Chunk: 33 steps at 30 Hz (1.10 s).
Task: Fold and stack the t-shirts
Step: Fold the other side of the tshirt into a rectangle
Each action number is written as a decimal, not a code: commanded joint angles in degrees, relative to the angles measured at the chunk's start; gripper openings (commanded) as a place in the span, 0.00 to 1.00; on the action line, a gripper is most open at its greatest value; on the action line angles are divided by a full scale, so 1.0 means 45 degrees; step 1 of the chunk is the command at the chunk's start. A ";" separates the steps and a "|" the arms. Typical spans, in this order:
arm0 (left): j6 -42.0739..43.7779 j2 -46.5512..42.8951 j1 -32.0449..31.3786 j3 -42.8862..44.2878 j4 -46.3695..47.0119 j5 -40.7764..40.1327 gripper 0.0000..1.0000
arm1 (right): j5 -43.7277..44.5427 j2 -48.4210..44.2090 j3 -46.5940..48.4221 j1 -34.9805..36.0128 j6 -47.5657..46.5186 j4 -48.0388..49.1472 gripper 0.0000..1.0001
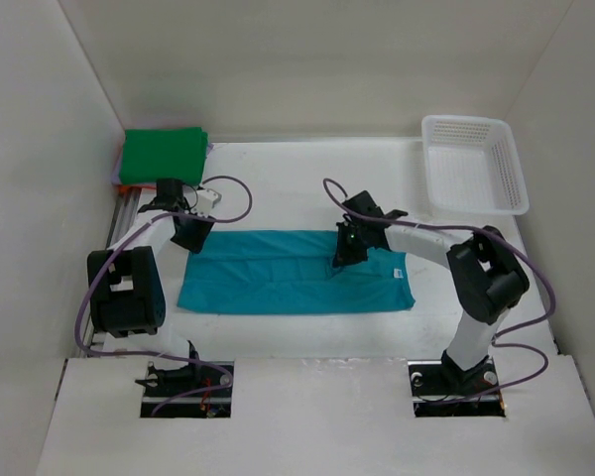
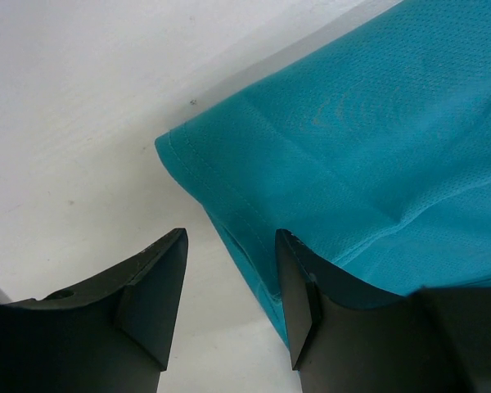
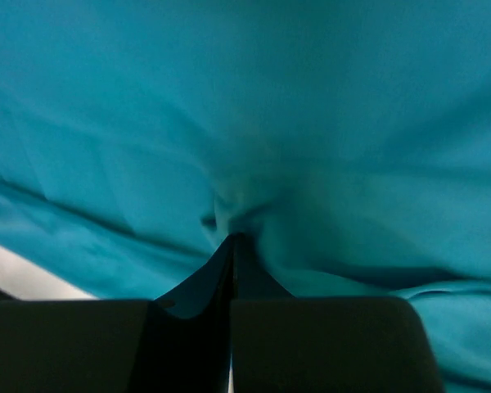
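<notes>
The teal t-shirt [image 1: 297, 273] lay in the middle of the table [image 1: 297, 198] as a long flat strip running left to right, already narrowed lengthwise and judged ready for a crosswise fold. The right gripper [image 3: 233, 246] was over the middle of the strip's width, right of centre, its jaws pressed fully together with a pucker of cloth drawn up at their tips, which read as a pinch on the fabric. The left gripper [image 2: 231, 241] stood at the far left corner, its jaws partly apart and holding nothing, one finger over the hemmed corner and the other over bare table. To fold well, that claw probably needed to straddle the hem and catch every layer at the corner before closing, so that both arms could lift level and carry one end over the other with the edges matched; an uneven lift would likely skew the strip. The near long edge lay straight, well back from the arm bases, with bare table beyond each short end. A folded green t-shirt [image 1: 162, 156] sat at the far left corner, near the left arm, seemingly atop other cloth, and it looked the likely place for stacking. The white basket [image 1: 473, 164] stood at the far right, well apart from the work.
</notes>
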 commanded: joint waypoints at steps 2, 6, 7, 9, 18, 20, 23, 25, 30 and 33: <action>-0.0204 -0.0293 0.0091 0.0208 0.0237 0.0036 0.45 | -0.0284 -0.1320 -0.0779 0.0332 0.0490 0.0328 0.00; -0.0146 -0.0177 0.0091 0.0227 0.0218 0.0017 0.45 | -0.0576 -0.1849 -0.1093 0.0605 0.0921 0.0387 0.00; -0.0146 -0.0099 0.0091 0.0266 0.0198 -0.0002 0.45 | -0.0654 -0.1907 -0.1054 0.0703 0.0921 0.0329 0.00; -0.0165 -0.0020 0.0091 0.0364 0.0198 -0.0042 0.45 | -0.0752 -0.2199 -0.0918 0.0782 0.0940 0.0212 0.00; -0.0360 -0.0077 -0.0940 0.1397 -0.0113 -0.0042 0.45 | 0.0925 -0.3238 -0.0956 -0.0233 0.0824 -0.0393 0.01; -0.0360 -0.0448 -0.2071 0.1827 -0.0328 0.0133 0.48 | 0.1373 -0.3100 -0.1403 -0.0506 0.0842 -0.0453 0.03; -0.0477 -0.0800 -0.4043 0.2297 -0.0446 0.0504 0.56 | 0.2311 -0.3119 -0.2399 -0.1208 0.0940 -0.0006 0.06; -0.0497 -0.0743 -0.5371 0.2609 -0.0505 0.0758 0.59 | 0.2605 -0.3022 -0.2848 -0.1676 0.0902 0.0597 0.07; -0.0672 0.0310 -0.8029 0.3546 -0.0759 0.1071 0.60 | 0.2529 -0.2593 -0.3241 -0.2148 0.0843 0.1558 0.07; -0.0809 0.0838 -0.9008 0.3801 -0.0506 0.1441 0.60 | 0.2237 -0.2494 -0.3455 -0.2070 0.0784 0.1539 0.04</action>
